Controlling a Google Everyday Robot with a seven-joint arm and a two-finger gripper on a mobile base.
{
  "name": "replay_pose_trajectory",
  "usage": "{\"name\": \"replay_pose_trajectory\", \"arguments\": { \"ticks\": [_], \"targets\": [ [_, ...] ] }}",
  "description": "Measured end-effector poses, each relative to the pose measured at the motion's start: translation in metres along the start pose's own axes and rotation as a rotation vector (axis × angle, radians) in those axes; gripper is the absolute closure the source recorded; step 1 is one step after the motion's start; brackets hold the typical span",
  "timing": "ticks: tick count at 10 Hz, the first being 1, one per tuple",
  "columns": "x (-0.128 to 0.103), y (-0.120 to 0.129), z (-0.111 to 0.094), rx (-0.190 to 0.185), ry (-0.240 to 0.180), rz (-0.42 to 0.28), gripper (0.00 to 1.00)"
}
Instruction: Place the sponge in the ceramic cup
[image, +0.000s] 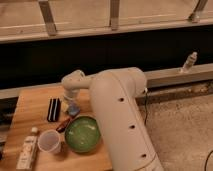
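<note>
The small light-blue sponge (74, 111) lies on the wooden table (30, 102), between the black ribbed block and the green bowl. My gripper (70, 103) hangs straight down from the white wrist and sits right on top of the sponge, hiding part of it. The white ceramic cup (49, 141) stands near the table's front left, just left of the bowl, a short way in front of the sponge. My big white arm (117, 115) covers the table's right side.
A black ribbed block (53, 109) lies left of the sponge. A wide green bowl (82, 133) sits in front of it, with a small reddish-brown item (63, 125) at its left rim. A pale bottle (28, 151) lies by the front left edge.
</note>
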Motion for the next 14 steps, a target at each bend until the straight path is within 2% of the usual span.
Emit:
{"name": "replay_pose_trajectory", "arguments": {
  "ticks": [2, 3, 6, 8, 10, 12, 13, 14],
  "targets": [
    [-0.002, 0.001, -0.001, 0.003, -0.006, -0.008, 0.72],
    [-0.003, 0.002, -0.001, 0.004, -0.005, -0.013, 0.79],
    [-0.005, 0.004, -0.005, 0.011, -0.006, -0.022, 0.8],
    [-0.011, 0.001, -0.011, 0.03, -0.009, -0.037, 0.8],
    [-0.021, -0.013, -0.031, 0.068, -0.021, -0.053, 0.8],
    [-0.033, -0.033, -0.067, 0.12, -0.064, -0.065, 0.8],
    [-0.038, -0.044, -0.088, 0.139, -0.115, -0.064, 0.8],
    [-0.04, -0.054, -0.107, 0.148, -0.199, -0.055, 0.8]
  ]
}}
